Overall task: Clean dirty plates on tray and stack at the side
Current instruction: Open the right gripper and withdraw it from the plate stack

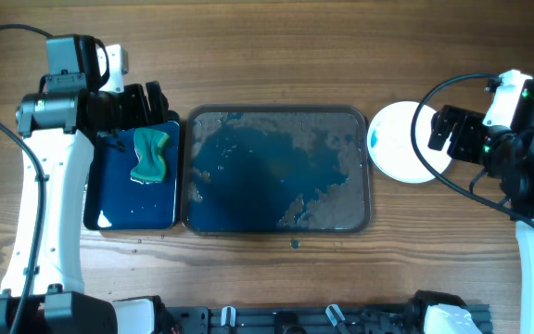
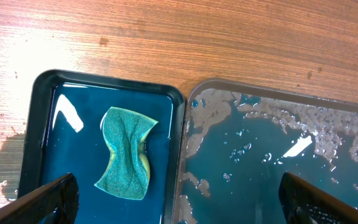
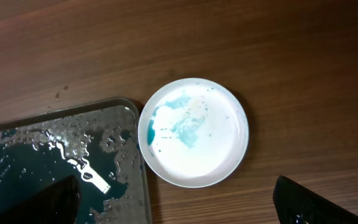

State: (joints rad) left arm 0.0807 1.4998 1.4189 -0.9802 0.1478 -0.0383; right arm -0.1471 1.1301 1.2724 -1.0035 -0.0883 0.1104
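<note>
The large dark blue-grey tray (image 1: 341, 199) lies mid-table, wet with blue streaks, and no plate is on it. A white plate (image 1: 399, 148) with a faint blue smear sits on the table just right of the tray. I cannot tell if others lie under it. The right wrist view shows the plate (image 3: 204, 146) beside the tray's corner (image 3: 120, 146). My right gripper (image 1: 441, 130) (image 3: 188, 208) is open and empty above the plate's right side. My left gripper (image 1: 146, 100) (image 2: 179, 202) is open and empty above the seam between the two trays (image 2: 278, 143).
A smaller glossy blue tray (image 1: 109, 195) (image 2: 73, 149) lies against the large tray's left side and holds a green sponge (image 1: 149, 156) (image 2: 127, 152). A wet patch (image 2: 2, 162) marks the wood to its left. Bare wooden table surrounds everything.
</note>
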